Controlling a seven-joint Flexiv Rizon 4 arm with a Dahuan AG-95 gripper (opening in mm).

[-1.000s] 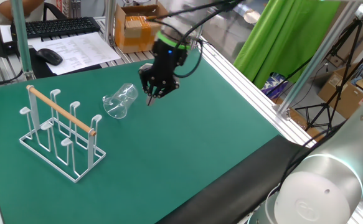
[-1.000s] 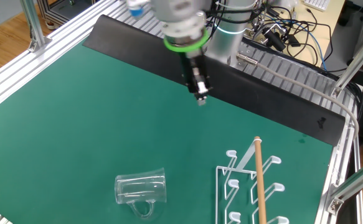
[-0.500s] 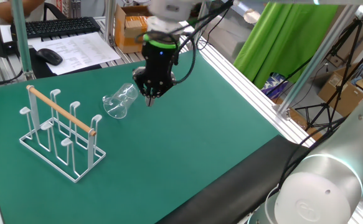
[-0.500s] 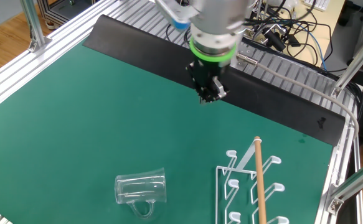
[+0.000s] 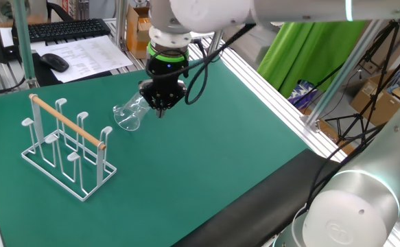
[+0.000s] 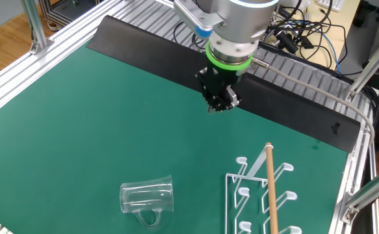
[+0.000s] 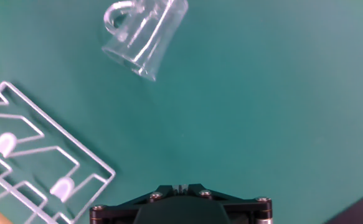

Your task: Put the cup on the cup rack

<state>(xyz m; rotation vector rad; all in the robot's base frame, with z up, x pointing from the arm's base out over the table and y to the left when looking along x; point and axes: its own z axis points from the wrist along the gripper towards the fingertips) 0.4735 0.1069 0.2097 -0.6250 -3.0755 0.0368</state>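
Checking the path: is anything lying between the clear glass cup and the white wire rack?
Nothing: the hand view shows only bare green mat between the clear glass cup and white wire rack.

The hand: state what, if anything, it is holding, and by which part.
Nothing is held. The hand is shut and hangs above the green mat, apart from the cup, which lies on its side untouched.

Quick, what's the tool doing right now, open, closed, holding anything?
Tool: closed, holding nothing; the glass cup lies on its side on the mat.
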